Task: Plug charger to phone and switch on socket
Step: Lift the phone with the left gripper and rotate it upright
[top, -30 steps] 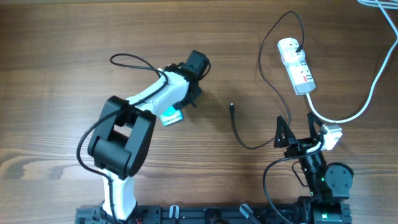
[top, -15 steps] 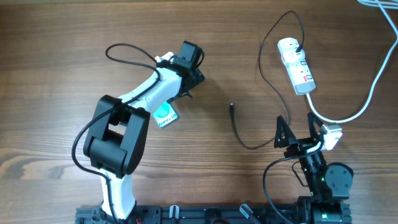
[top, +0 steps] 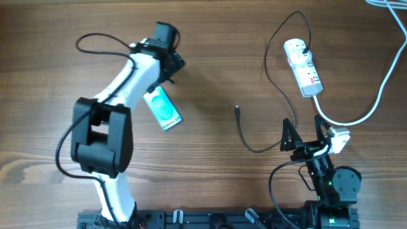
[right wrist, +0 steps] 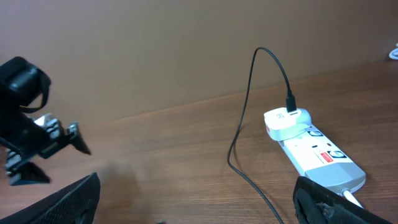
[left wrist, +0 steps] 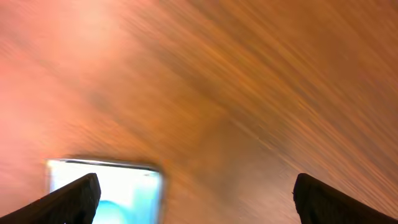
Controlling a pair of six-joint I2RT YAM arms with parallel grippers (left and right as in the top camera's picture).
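**Overhead.**
- Phone (top: 163, 108): flat on the counter (top: 216, 38), screen up, lying diagonally.
- Left gripper (top: 173, 63): just past the phone's upper end, not touching it.
- Charger plug (top: 236, 110): loose on the counter between the phone and the right gripper (top: 287, 130), well apart from the phone. Its cable loops back to the socket (top: 304, 67) at upper right.

**Left wrist (blurred).**
- Left gripper (left wrist: 196, 190): fingers spread wide, nothing held.
- Phone (left wrist: 106, 183): one corner shows beside one finger.

**Right wrist.**
- Right gripper (right wrist: 196, 190): fingers spread wide, nothing held.
- Socket (right wrist: 317, 155): ahead on the right, with the cable already seated in it.

**Handling note (judgement).** The step in hand is moving the left gripper clear of the phone.
- Pinch the cable just behind its metal tip.
- Steady the phone with the other gripper.
- Line the tip up square with the phone's short edge.
- Keep slack in the cable.
- Leave the red switches until last.
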